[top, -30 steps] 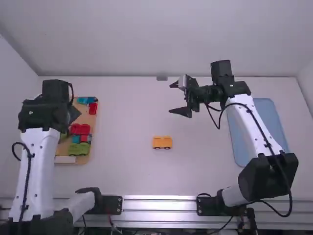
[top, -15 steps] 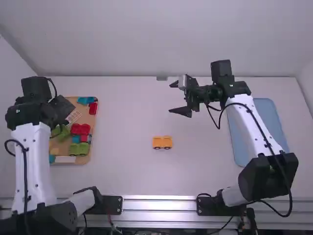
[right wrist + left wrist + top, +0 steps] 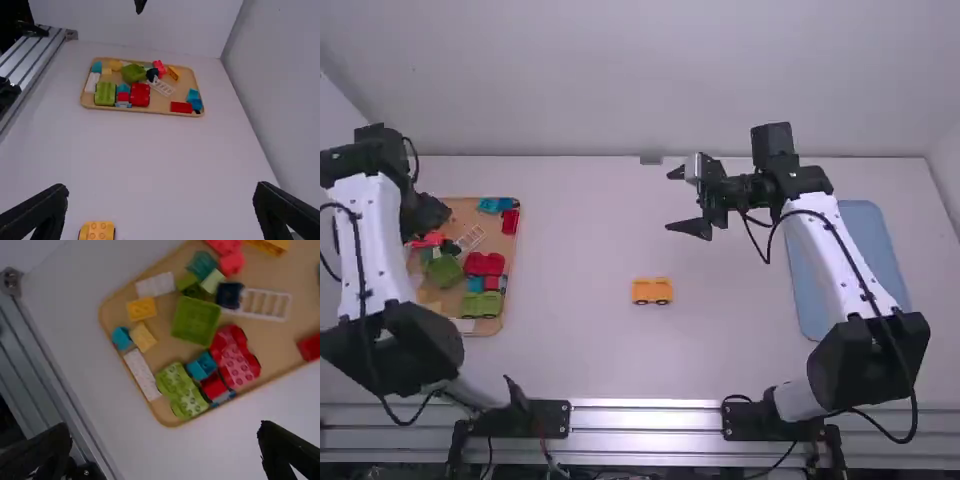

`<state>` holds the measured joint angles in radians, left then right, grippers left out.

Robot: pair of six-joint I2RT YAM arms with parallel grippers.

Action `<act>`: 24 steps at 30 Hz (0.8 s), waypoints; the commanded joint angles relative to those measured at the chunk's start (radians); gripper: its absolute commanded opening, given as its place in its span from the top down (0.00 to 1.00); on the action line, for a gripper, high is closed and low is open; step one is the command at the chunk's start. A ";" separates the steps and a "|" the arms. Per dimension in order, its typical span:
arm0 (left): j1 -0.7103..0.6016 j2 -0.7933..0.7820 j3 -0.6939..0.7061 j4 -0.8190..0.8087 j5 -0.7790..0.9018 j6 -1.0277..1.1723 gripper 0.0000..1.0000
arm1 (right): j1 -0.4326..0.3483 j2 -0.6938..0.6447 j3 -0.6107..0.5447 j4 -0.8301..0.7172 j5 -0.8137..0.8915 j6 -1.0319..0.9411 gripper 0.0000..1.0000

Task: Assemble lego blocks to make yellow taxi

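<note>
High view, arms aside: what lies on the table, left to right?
Tan tray of coloured plastic blocks → orange-yellow wheeled toy block → rounded-corner blue tray.

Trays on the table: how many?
2. Wooden tray, with blocks on it, at the table's left side; blue tray at the right side, partly covered by the right arm.

There are two trays (image 3: pixel 868 228), one yellow wheeled block (image 3: pixel 652 291) and one white ladder (image 3: pixel 265 305).
</note>
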<state>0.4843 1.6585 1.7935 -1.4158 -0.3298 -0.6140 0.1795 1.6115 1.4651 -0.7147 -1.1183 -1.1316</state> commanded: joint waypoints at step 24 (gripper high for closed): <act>0.369 0.047 -0.438 0.375 0.327 0.196 0.11 | 0.046 -0.024 0.027 0.050 0.021 0.006 0.01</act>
<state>0.8474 1.7000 1.3983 -1.0477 -0.0116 -0.3450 0.2157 1.6115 1.4651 -0.6704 -1.1091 -1.1294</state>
